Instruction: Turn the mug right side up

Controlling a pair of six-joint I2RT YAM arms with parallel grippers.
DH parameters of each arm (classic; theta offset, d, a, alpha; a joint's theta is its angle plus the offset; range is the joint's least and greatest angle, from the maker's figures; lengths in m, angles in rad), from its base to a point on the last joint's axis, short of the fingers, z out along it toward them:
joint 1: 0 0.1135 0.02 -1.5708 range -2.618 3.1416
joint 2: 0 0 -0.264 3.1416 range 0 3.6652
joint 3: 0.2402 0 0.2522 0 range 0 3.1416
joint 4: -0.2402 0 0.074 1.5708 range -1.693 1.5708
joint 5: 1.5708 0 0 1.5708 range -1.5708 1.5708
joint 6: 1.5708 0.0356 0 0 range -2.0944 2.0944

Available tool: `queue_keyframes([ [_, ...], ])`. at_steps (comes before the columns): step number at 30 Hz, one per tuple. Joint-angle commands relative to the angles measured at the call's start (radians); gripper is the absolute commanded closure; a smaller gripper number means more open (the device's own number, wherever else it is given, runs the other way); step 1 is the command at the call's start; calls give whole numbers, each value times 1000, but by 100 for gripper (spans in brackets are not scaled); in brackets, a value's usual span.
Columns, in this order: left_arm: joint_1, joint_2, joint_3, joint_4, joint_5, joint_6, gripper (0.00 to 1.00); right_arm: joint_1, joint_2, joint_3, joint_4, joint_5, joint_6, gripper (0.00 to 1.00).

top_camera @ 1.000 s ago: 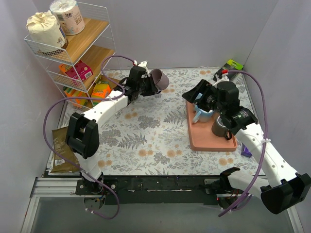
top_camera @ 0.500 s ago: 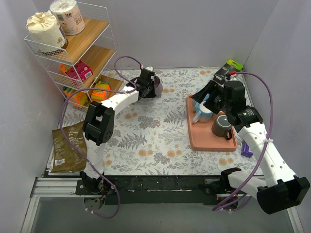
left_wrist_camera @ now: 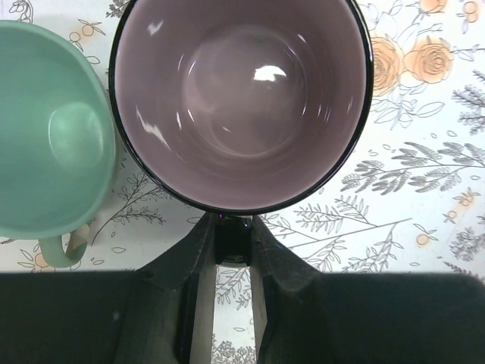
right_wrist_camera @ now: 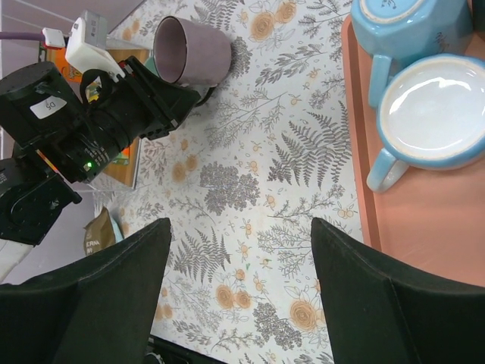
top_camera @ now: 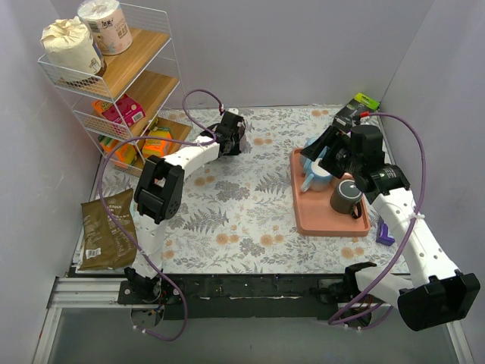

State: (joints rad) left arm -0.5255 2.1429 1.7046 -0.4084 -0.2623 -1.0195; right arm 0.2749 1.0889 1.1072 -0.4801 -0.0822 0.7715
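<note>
Purple mug [left_wrist_camera: 241, 98] well left of salmon tray [top_camera: 333, 224], beside green mug [left_wrist_camera: 49, 129]; upright, mouth up, left tool [left_wrist_camera: 233, 239] clenched at its handle, uprighting seemingly done. Right tool [right_wrist_camera: 239, 227] spread, unloaded, over tray's left edge.

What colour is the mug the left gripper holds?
The mug is mauve, dark-rimmed; best in left wrist view.

Five mugs: purple mug [left_wrist_camera: 241, 98], green mug [left_wrist_camera: 45, 136], two blue mugs [right_wrist_camera: 409, 23] [right_wrist_camera: 436, 114], grey mug [top_camera: 346, 197]. One tray [top_camera: 333, 224]. Two paper rolls [top_camera: 70, 42] [top_camera: 104, 23]. One rack [top_camera: 144, 83]. One bag [top_camera: 101, 227]. Two arms [top_camera: 182, 159] [top_camera: 402, 220].
</note>
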Motion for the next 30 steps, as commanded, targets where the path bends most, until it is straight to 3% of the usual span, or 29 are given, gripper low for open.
queue_keyframes([
  [1, 1, 6, 69, 60, -61, 30, 100, -13, 11, 39, -34, -8, -23, 18],
  [8, -1, 28, 79, 54, -69, 41, 95, -22, 16, 40, -51, -10, -26, 18],
  [13, 1, 22, 87, 49, -54, 38, 67, -29, 20, 46, -89, 19, -38, 17],
  [21, -1, 3, 119, 43, -29, 29, 47, -62, 40, 54, -190, 74, -99, 16],
  [25, -5, -46, 115, 36, -26, 22, 30, -95, 54, 69, -242, 124, -162, 14],
  [28, -7, -121, 86, 26, -5, 21, 4, -112, 72, 92, -299, 183, -222, 12],
  [30, -8, -187, 49, 19, 8, 13, 2, -115, 75, 95, -336, 252, -235, 11],
])
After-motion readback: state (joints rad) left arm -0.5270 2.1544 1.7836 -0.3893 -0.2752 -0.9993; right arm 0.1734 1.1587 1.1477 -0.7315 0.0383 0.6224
